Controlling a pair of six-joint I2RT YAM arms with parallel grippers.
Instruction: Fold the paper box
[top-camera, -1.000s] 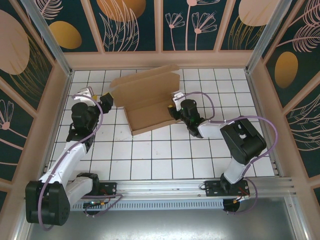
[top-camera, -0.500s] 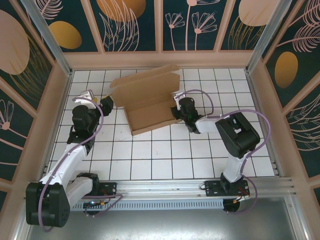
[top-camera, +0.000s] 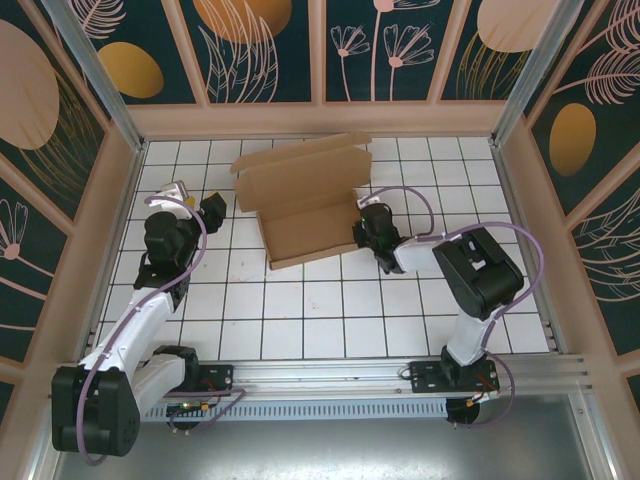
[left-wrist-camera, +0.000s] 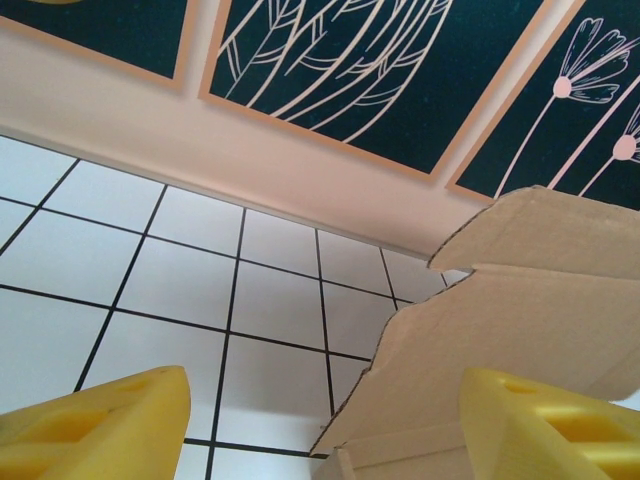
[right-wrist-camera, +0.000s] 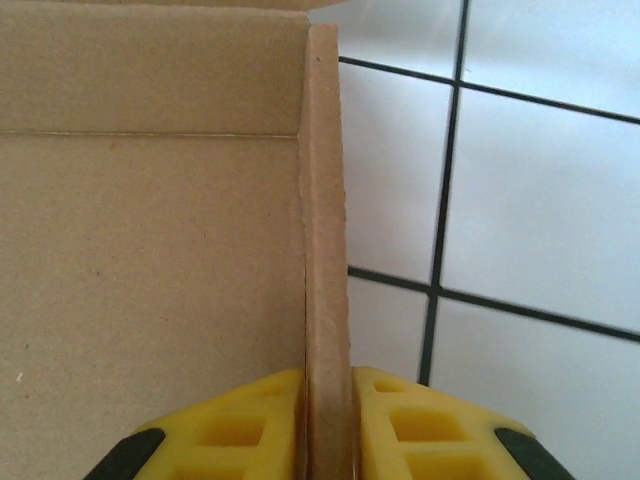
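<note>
The paper box (top-camera: 300, 205) is set on the white tiled table (top-camera: 320, 310), toward twelve o'clock from its centre, with the lid raised on the far side. The box's side wall at three o'clock is clamped edge-on by the right gripper (right-wrist-camera: 325, 385), whose jaws are closed on the cardboard. The left gripper (top-camera: 207, 205) is held just beside the box at nine o'clock, with its jaws spread wide and nothing gripped.

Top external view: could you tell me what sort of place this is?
Probably a robot test cell: white gridded table, decorated wall panels enclosing it, aluminium mounting rail at the near edge.
</note>
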